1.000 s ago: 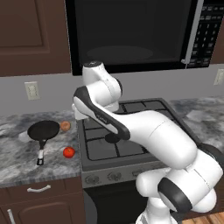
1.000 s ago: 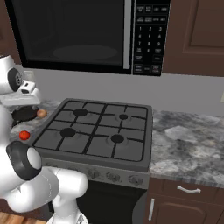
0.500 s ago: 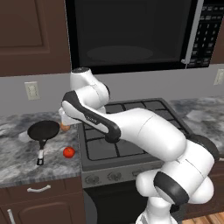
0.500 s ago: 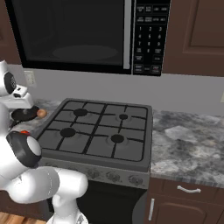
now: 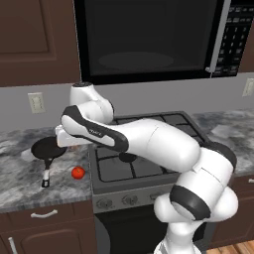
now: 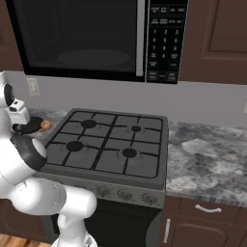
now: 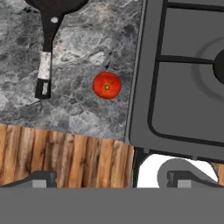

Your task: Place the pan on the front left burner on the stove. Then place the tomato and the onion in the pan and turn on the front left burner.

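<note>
The arm reaches out to the left over the counter (image 5: 20,173), and in the hand view the gripper (image 7: 109,178) hangs high above the stone with its jaws spread wide, nothing between them. The pan (image 5: 48,148) sits on the counter left of the stove (image 5: 149,163), well away from the front left burner (image 6: 75,145), its thin handle pointing toward the near counter edge and ending in a black tip (image 7: 45,65). The tomato (image 7: 107,85) rests just beside that handle, between it and the stove's left edge, apart from both. The onion (image 6: 46,125) lies by the right side of the pan, close to the stove's back left corner.

My read: the pan goes first, and it looks rigid and fairly light, but a handle grip puts the weight out at the far end, so it may droop or swing. Taking the handle close to the bowl seems the safer hold. The tomato and onion are smooth round balls, likely to roll or squirt out, so each wants a centred pinch across its middle.
</note>
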Tool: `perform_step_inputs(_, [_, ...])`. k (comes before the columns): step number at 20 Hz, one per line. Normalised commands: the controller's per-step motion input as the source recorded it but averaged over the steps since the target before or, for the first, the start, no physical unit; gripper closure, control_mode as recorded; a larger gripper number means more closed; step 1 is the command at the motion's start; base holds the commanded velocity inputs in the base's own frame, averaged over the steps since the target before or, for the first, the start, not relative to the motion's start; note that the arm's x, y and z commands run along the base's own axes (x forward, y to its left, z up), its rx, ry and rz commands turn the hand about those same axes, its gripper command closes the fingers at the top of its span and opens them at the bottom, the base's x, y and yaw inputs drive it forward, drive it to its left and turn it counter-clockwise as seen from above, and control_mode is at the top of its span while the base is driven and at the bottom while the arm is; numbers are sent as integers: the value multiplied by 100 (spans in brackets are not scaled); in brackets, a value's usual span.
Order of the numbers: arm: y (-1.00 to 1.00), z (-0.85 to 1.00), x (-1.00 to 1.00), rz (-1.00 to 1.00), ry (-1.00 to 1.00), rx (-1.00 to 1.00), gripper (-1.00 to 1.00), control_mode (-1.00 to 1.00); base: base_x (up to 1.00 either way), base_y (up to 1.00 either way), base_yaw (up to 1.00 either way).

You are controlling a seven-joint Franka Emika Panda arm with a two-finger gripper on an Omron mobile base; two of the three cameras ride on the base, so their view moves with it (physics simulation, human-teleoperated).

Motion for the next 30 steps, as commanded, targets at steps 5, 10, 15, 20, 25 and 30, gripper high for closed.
perform_step_inputs(5, [49, -15, 0, 0, 8, 0, -100, -100, 0, 0, 0])
perform_step_inputs(10, [44, -14, 2, 0, 5, 0, -100, -100, 0, 0, 0])
perform_step_inputs(15, [38, -14, 6, 0, 3, 0, -100, -100, 0, 0, 0])
perform_step_inputs(20, [28, -19, 12, 0, 1, 0, -100, -100, 0, 0, 0])
perform_step_inputs(25, [14, -22, 10, 0, 0, 0, -100, -100, 0, 0, 0])
perform_step_inputs(30, [13, -24, 11, 0, 0, 0, -100, -100, 0, 0, 0])
